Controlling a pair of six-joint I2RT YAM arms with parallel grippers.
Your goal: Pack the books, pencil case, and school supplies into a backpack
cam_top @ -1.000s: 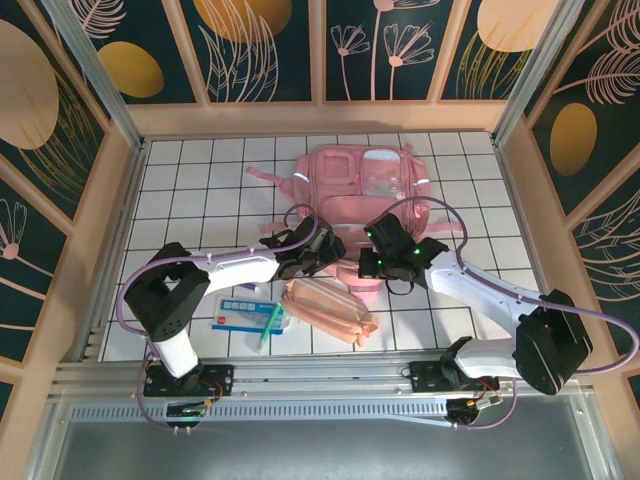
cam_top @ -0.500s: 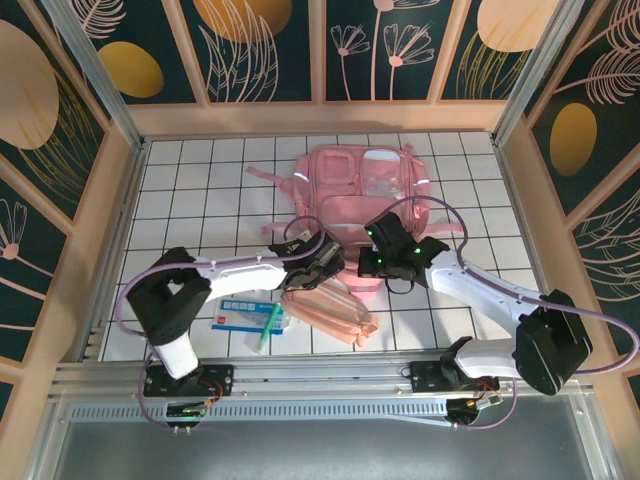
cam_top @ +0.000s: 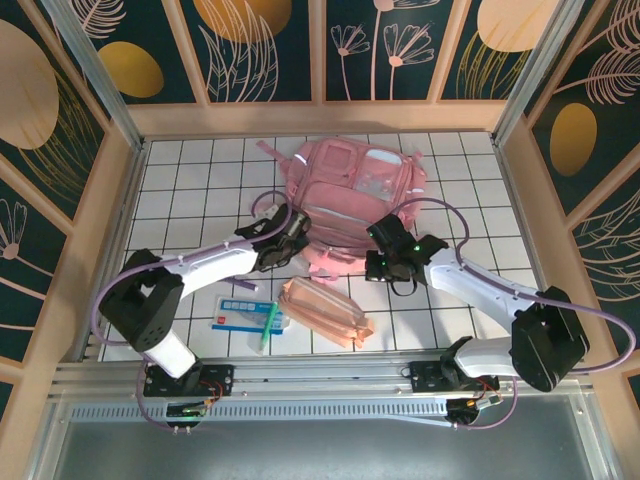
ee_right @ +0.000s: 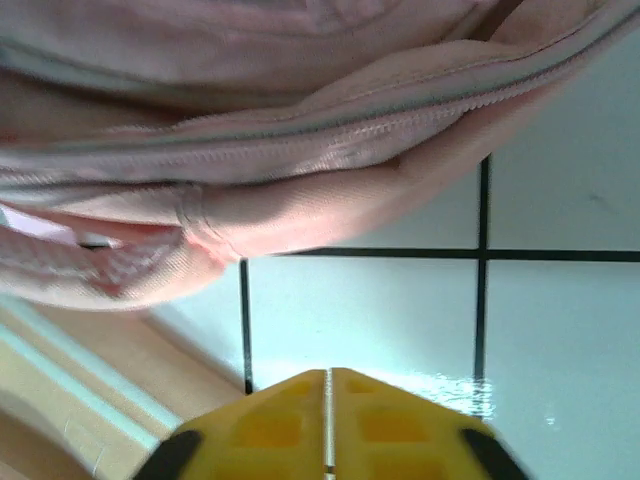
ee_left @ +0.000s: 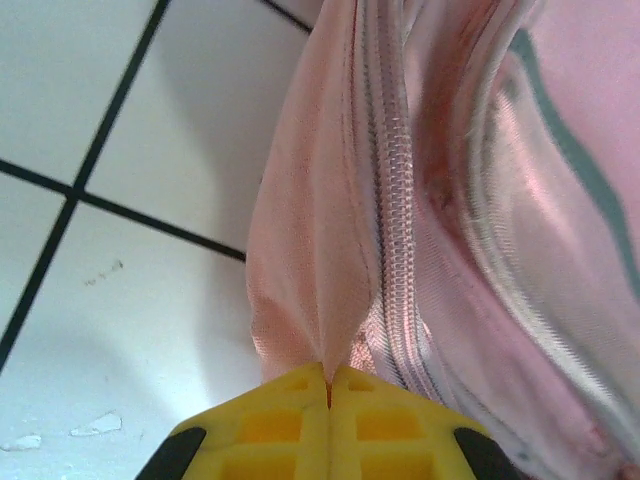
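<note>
A: Where's the backpack (cam_top: pixel 355 190)?
B: Far middle of the tiled table (cam_top: pixel 190 190), lying skewed. The left gripper (cam_top: pixel 290 232) is at its left near edge, the right gripper (cam_top: pixel 378 262) at its near right edge.
A: Fingers?
B: Left wrist view: left gripper (ee_left: pixel 328 385) pressed together, pinching a fold of backpack (ee_left: pixel 300 250) fabric beside the zipper (ee_left: pixel 395 230). Right wrist view: right gripper (ee_right: pixel 327 385) closed on nothing, over bare tile, backpack (ee_right: pixel 300 130) edge just ahead.
A: Around it?
B: Pencil case (cam_top: pixel 325 312) lies near the backpack's near edge, between the arms. Packet (cam_top: pixel 240 312) and green pen (cam_top: pixel 268 328) lie left of it, touching.
A: Versus a second ago?
B: The backpack has shifted away and twisted; the left arm is drawn back to the left. Pencil case, packet and pen haven't moved.
</note>
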